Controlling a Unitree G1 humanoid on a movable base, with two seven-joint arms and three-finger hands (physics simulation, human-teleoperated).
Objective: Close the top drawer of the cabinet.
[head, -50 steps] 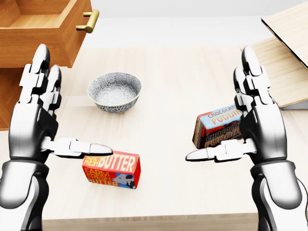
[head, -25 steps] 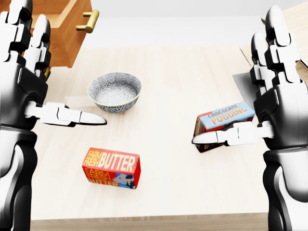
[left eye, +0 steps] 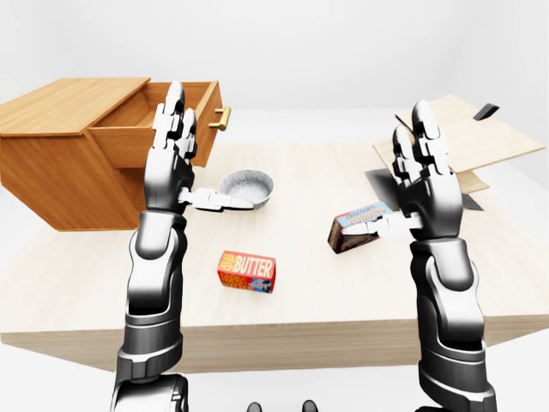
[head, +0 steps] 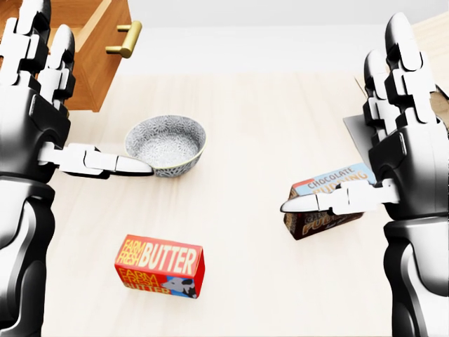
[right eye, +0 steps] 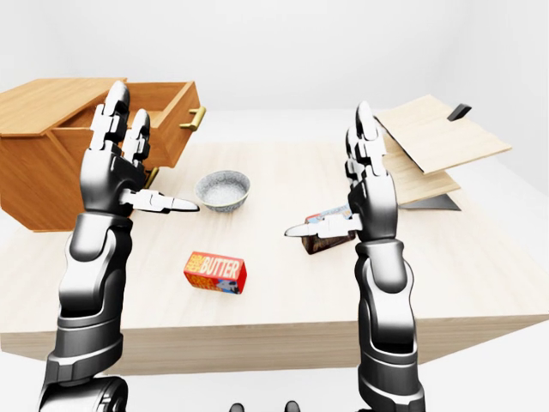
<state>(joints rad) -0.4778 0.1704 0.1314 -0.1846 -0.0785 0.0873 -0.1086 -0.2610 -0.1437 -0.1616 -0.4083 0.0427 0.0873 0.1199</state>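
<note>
The wooden cabinet (left eye: 51,172) stands on the table at the left of the left-eye view. Its top drawer (left eye: 129,142) is pulled well out, and the brass handle (left eye: 221,118) points toward the table's middle. My left hand (left eye: 190,159) is raised, open, with fingers upright and thumb out sideways, just beside the drawer's near side; I cannot tell if it touches. My right hand (left eye: 403,176) is also raised and open, above a chocolate pudding box (head: 326,200). Neither hand holds anything.
A patterned grey bowl (head: 165,144) sits right of the cabinet, by my left thumb. A red butter box (head: 160,265) lies nearer the table's lower edge. Tilted wooden boards (left eye: 455,142) lie at the table's right side.
Both hands have moved further apart in the head view, fingers still upright. The whole picture has slid down a little, so the camera moved.
</note>
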